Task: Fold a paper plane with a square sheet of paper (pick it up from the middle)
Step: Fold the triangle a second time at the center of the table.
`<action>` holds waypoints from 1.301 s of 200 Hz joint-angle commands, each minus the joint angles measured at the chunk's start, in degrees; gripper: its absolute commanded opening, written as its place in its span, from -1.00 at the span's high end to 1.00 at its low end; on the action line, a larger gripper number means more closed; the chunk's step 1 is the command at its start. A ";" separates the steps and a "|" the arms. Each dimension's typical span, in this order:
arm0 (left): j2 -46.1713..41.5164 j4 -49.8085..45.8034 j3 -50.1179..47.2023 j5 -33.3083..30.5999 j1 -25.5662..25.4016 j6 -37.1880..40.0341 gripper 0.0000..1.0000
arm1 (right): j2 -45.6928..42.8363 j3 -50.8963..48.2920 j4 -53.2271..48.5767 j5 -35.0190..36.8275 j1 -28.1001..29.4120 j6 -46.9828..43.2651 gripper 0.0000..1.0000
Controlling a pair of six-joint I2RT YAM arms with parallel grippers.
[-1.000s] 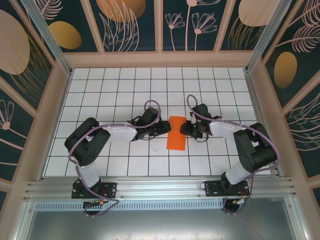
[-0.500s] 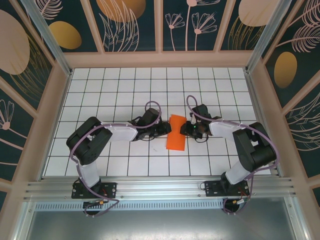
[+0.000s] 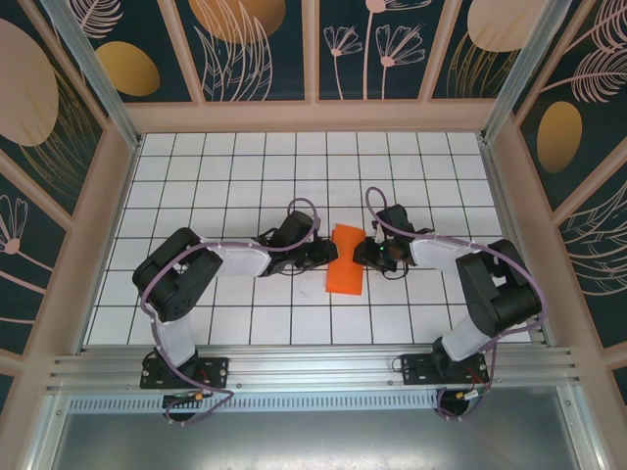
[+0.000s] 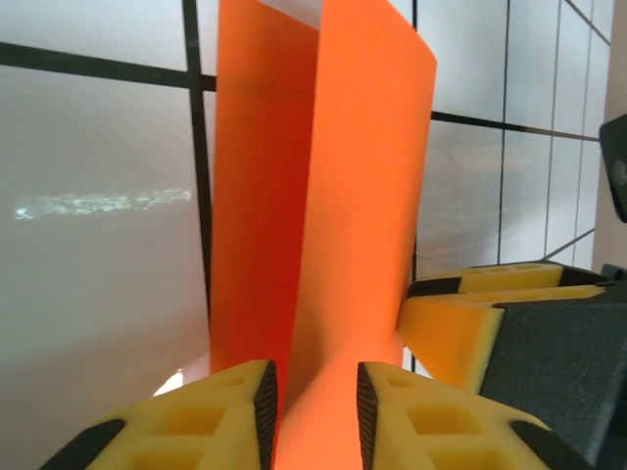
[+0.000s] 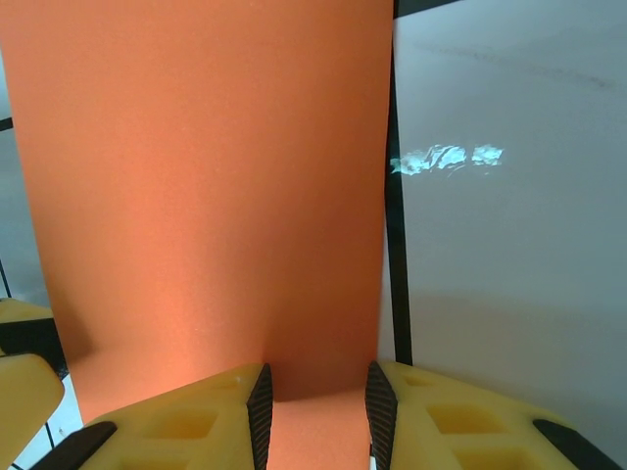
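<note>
While both grippers flank it, the paper sits mid-table.
The left gripper meets its left edge and the right gripper its right edge, over the white grid table. In the left wrist view the paper stands creased lengthwise into two panels, its near end running between the yellow pads, which stand narrowly apart (whether they actually pinch it, I cannot tell). In the right wrist view the orange likewise fills the narrow gap between that gripper's fingers; a firm grip cannot be told there either.
</note>
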 commanded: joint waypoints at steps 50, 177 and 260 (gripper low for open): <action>1.51 3.83 -0.27 2.28 0.20 -1.63 0.53 | -0.03 -0.77 0.88 -0.95 -0.14 -0.65 0.30; 1.10 6.18 -0.55 2.96 0.31 -2.35 0.27 | -0.08 -0.13 0.49 -1.12 -0.27 -1.19 0.30; 1.20 4.80 0.33 1.38 0.69 -0.79 0.12 | -0.18 0.48 0.17 -1.30 -0.28 -1.37 0.30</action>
